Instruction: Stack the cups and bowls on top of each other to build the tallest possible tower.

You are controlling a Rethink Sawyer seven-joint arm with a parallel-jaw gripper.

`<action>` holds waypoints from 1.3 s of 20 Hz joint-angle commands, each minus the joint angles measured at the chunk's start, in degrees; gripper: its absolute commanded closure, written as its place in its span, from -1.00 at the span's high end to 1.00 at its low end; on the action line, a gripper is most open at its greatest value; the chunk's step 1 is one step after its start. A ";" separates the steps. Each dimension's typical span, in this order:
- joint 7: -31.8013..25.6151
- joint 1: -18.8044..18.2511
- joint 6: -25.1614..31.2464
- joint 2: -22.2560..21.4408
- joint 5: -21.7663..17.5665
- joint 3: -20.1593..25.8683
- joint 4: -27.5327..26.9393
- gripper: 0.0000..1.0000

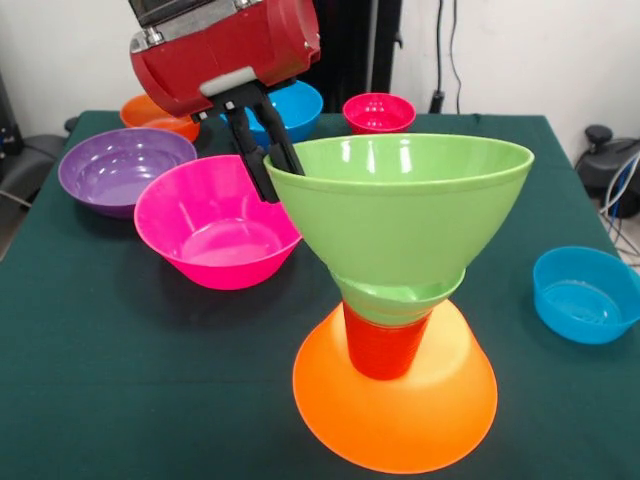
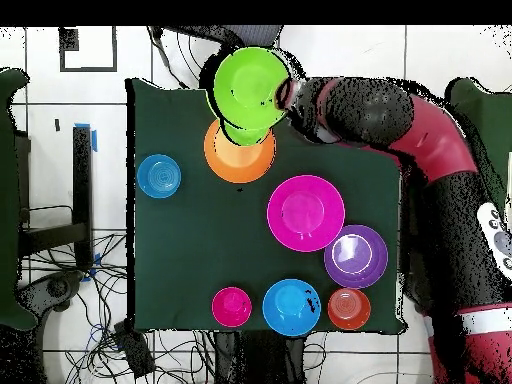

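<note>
The tower stands at the front: a large orange bowl, rim down, bears the orange-red cup. On the cup sits a small green bowl, and my gripper holds a large green bowl just above it, off its centre. My gripper comes down from the upper left, and its black fingers straddle the large green bowl's left rim, shut on it. In the overhead view the green bowl covers the cup and part of the orange base, with the gripper at the bowl's right rim.
A large pink bowl stands upright just left of the tower, close to the arm. A purple bowl, an orange bowl, a blue bowl and a small red bowl stand behind. A small blue bowl stands at the right.
</note>
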 commanded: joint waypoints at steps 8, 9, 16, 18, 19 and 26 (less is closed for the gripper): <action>2.54 3.62 -6.33 1.37 -1.33 -1.40 2.52 -1.00; 2.52 3.60 -6.13 1.27 -1.11 -1.38 2.47 -1.00; 1.26 2.26 -3.63 0.09 -0.02 -0.33 4.42 -1.00; 0.34 1.18 -2.60 -0.39 0.67 0.62 5.36 -1.00; 0.01 0.82 -2.02 -0.72 0.95 0.93 5.59 -1.00; -1.53 2.59 6.64 0.46 0.32 -1.30 1.47 -1.00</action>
